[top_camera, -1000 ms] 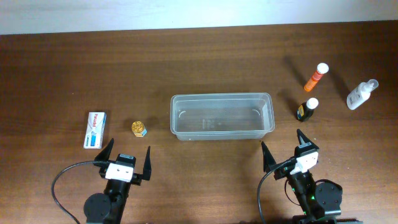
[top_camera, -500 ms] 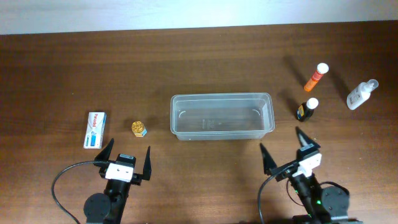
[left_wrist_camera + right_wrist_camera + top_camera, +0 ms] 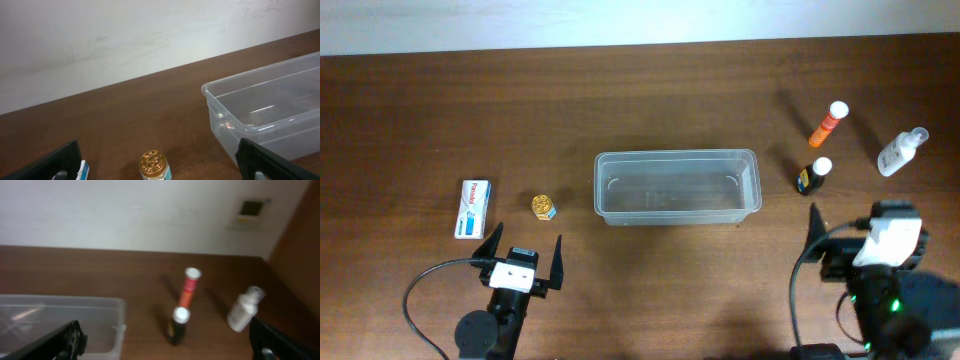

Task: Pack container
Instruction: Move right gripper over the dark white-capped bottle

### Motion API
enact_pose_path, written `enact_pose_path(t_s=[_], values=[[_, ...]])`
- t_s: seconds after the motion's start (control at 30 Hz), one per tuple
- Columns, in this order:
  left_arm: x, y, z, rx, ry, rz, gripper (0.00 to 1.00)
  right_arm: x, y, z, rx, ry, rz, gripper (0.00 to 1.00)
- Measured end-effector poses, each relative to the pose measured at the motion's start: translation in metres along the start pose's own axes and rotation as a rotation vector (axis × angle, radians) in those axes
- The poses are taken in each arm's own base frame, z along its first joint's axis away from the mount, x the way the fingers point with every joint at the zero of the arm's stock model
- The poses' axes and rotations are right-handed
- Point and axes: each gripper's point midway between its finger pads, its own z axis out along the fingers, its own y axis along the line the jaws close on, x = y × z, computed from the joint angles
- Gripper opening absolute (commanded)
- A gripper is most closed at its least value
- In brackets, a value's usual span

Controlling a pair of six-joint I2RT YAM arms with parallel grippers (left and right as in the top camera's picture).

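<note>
The container [image 3: 675, 154] sits in the middle of the table [image 3: 620, 90]. The left gripper [image 3: 525, 248] is in front of it, off to the left, wide open and holding nothing. The right gripper [image 3: 164, 330] is wide open too, holding nothing, and faces a dark bottle [image 3: 176, 327].

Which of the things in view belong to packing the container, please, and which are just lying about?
Likely for the job:
container
blue-and-white medicine box
gold-capped jar
orange tube
dark bottle with white cap
white bottle

Not part of it:
wall plate
wooden table, only the work surface
</note>
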Motion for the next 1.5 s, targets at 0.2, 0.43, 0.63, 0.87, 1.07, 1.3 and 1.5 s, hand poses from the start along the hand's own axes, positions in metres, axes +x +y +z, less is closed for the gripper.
enact_pose_path(t_s=[0.2,0.43,0.63,0.87,1.07,1.3,1.5], values=[[0.000,0.000,0.000,0.000,0.000,0.000,0.99,-0.011,0.007,0.016,-0.043,0.214,-0.027,0.98],[0.000,0.000,0.000,0.000,0.000,0.000,0.99,0.003,0.015,0.049,-0.073,0.345,-0.043,0.99],[0.000,0.000,0.000,0.000,0.000,0.000,0.99,0.030,0.004,0.064,-0.038,0.480,-0.136,0.98],[0.000,0.000,0.000,0.000,0.000,0.000,0.99,0.085,-0.003,0.105,-0.194,0.719,-0.133,0.98],[0.000,0.000,0.000,0.000,0.000,0.000,0.99,0.089,-0.044,0.139,-0.133,0.711,-0.016,0.99],[0.000,0.000,0.000,0.000,0.000,0.000,0.99,0.103,-0.058,0.159,-0.119,0.744,0.047,0.98],[0.000,0.000,0.000,0.000,0.000,0.000,0.99,0.143,-0.054,0.183,-0.157,0.857,0.074,0.98]])
